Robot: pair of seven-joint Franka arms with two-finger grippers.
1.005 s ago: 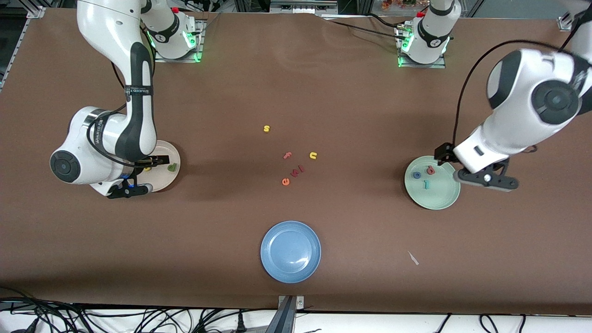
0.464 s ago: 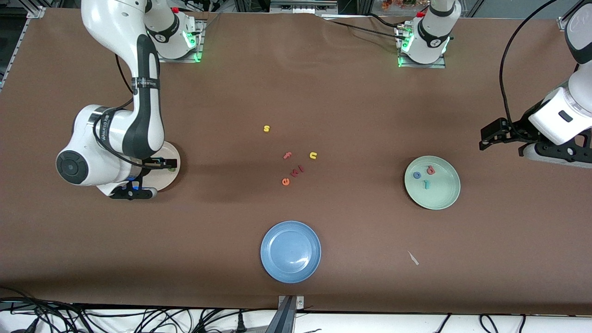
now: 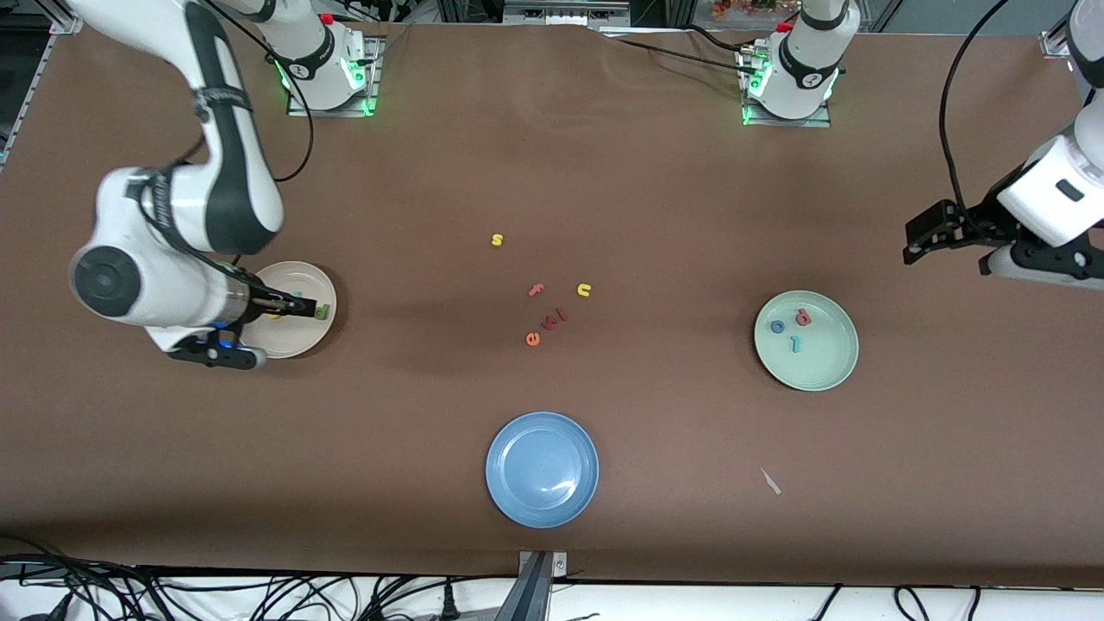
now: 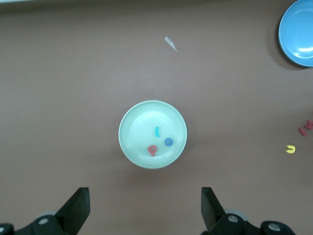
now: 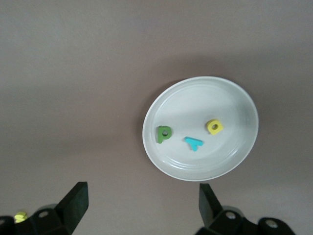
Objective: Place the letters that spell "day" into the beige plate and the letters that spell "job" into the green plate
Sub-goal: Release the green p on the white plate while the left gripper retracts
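In the front view the right arm's wrist covered part of the beige plate (image 3: 297,345), so only the dark green d (image 3: 322,311), a sliver of yellow and a bit of the teal-blue y showed there, and the right hand (image 3: 297,306) was mostly lost under the arm; the left hand (image 3: 925,237), over bare desk (image 3: 655,190) toward the left arm's end, was seen only from the side. A second earlier the left arm had hung over the green plate (image 3: 819,366); it had since drawn off, leaving the plate uncovered, with the blue o (image 3: 777,326), red b (image 3: 804,317) and teal j (image 3: 795,345) lying in it. The right arm had lifted too. In the left wrist view both fingers (image 4: 78,208) stood spread wide, released, grasping nothing, the green plate between them lower down. In the right wrist view the fingers (image 5: 76,200) gaped likewise, empty, above the beige plate holding the d, the yellow a (image 5: 214,127) and the teal-blue y (image 5: 193,143)
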